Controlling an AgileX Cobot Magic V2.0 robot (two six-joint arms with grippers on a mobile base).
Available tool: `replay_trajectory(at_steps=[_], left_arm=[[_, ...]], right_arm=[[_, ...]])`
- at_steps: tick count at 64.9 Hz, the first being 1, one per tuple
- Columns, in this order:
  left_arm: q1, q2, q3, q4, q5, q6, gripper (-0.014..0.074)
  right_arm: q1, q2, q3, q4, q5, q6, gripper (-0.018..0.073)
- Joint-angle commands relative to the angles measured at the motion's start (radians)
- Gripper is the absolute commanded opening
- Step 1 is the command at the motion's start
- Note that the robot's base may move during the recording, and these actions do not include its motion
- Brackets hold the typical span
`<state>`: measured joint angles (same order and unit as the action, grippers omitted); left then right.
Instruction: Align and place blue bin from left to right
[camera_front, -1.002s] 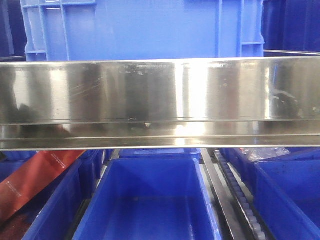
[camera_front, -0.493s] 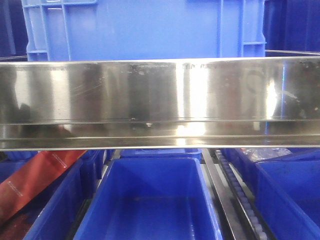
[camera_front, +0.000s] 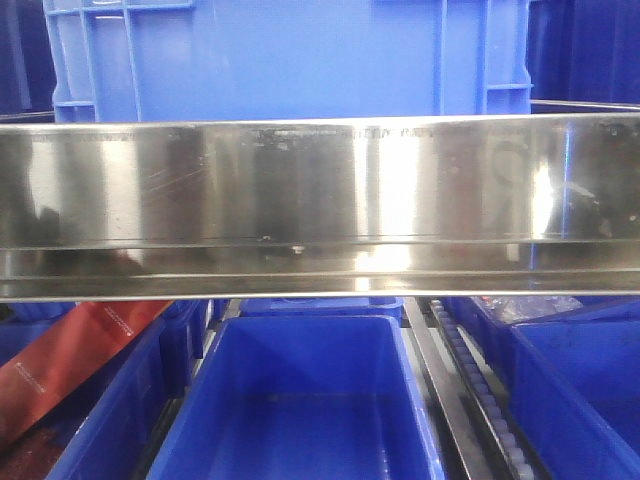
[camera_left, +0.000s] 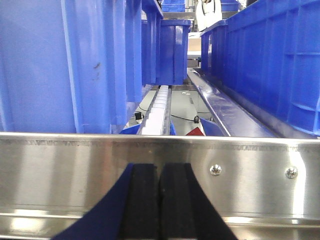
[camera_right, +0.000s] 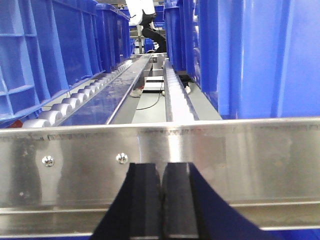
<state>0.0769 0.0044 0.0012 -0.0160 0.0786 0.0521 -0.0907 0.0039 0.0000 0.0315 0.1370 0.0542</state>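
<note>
Your blue bin (camera_front: 285, 60) sits on the upper shelf just behind the steel rail (camera_front: 320, 205), roughly central in the front view, its ribbed corners showing at either end of the smooth panel. In the left wrist view blue bins line both sides of a roller lane; in the right wrist view they do too. The left gripper (camera_left: 159, 200) and the right gripper (camera_right: 161, 200) each have their black pads pressed together with nothing between them, both low in front of the rail. Since closed pads suit pushing rather than pinching, I judge the step is a nudge: raise above the rail, lay the pads flat against a ribbed corner, and slide the bin evenly along the roller track (camera_right: 175, 97) so it stays square to the rail. What the bin holds is hidden. Below the rail, the centre tub (camera_front: 300, 400) looks empty; the left tub (camera_front: 110, 420) holds a red packet (camera_front: 70, 360); the right tub (camera_front: 580, 400) shows crumpled plastic at its far end.
</note>
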Motion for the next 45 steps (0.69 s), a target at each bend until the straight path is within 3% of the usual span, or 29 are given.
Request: replay_trajectory(at_steps=[1,45], left_arm=[[-0.005,-0.004,-0.001,-0.004,-0.014,0.001,-0.0111],[-0.005,-0.004,-0.001,-0.004,-0.014,0.001,-0.0111]], right_arm=[[-0.006,-0.004,0.000,-0.002,-0.030,-0.005,-0.0069],[-0.006,-0.004,0.000,-0.002,-0.031,-0.005,-0.0069]])
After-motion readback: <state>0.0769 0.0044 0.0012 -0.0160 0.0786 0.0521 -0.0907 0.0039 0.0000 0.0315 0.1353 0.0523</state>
